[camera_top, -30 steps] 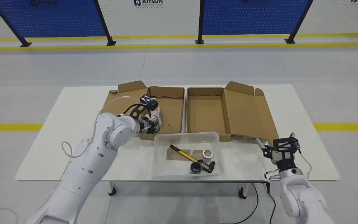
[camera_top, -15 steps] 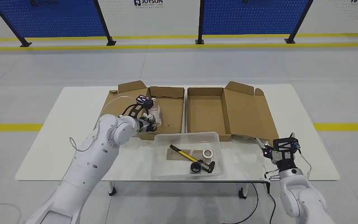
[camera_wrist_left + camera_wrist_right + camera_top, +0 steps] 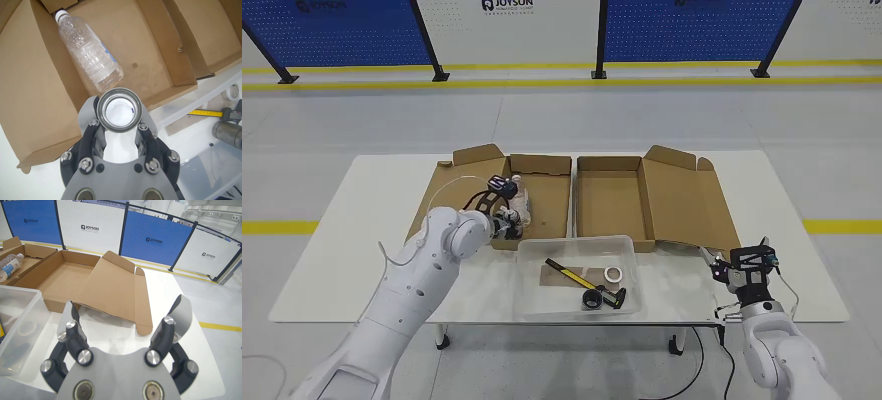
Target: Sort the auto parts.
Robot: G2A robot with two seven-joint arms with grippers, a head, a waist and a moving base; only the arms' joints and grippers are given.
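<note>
- Your left gripper (image 3: 119, 115) is clamped around a metal-rimmed can (image 3: 119, 112), held end-on between the fingers. It hangs over the near wall of the left cardboard box (image 3: 141, 37), at the outer corner.
- A plastic bottle (image 3: 88, 51) already lies on its side in that left box, along its outer wall with the cap pointing to the far edge of the table (image 3: 362, 250). Its base is just beside the can.
- Your right gripper (image 3: 125, 303) is spread wide and carries nothing. It sits above the table's near right corner, well apart from the bin but just beside the near corner of the right box.
- The right cardboard box (image 3: 607, 205) shows bare cardboard floor.
- Judged from this, the sort is in its early part: one item is placed, and the can is over the box but not released.
- The bin at the near edge holds the rest:
  - a yellow and dark caliper (image 3: 231, 114)
  - a steel cylinder (image 3: 226, 132)
  - a white ring (image 3: 613, 273)

- I can't tell from these views which box each of those belongs in.
- For the can, you likely need to carry it a little farther over the box floor and lower it beside the bottle before opening the fingers.
</note>
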